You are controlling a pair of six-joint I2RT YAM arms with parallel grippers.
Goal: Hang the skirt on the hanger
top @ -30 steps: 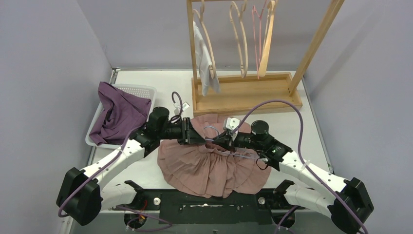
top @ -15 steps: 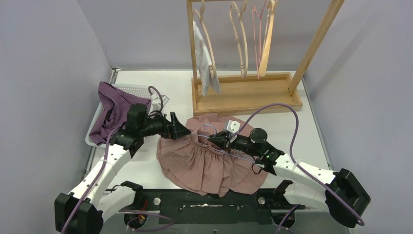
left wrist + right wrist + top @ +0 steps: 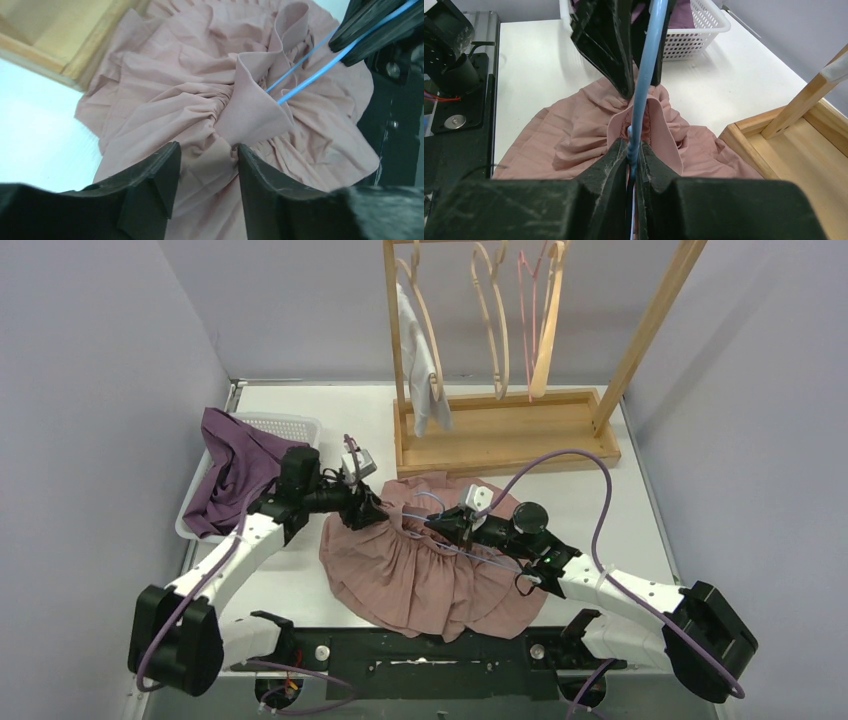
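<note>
The pink skirt (image 3: 430, 575) lies crumpled on the table between the arms, its waistband bunched up in the middle (image 3: 250, 107). A thin blue wire hanger (image 3: 644, 75) runs through the waistband fold, and my right gripper (image 3: 634, 147) is shut on it. In the top view the right gripper (image 3: 447, 525) sits over the skirt's upper middle. My left gripper (image 3: 375, 515) is at the skirt's upper left edge. Its jaws (image 3: 205, 150) stand apart astride a gathered fold of waistband, the right finger touching the cloth. The hanger's two wires (image 3: 305, 75) reach in from the upper right.
A wooden rack (image 3: 500, 435) stands at the back with several hangers (image 3: 490, 320) and a white cloth (image 3: 420, 365) on one. A white basket (image 3: 292, 422) holding purple cloth (image 3: 245, 475) sits at the left. Grey walls close both sides.
The left gripper let go, swung back left with jaws wide, then returned to the skirt's waistband with jaws narrower. The right gripper shifted slightly left, still holding the hanger.
</note>
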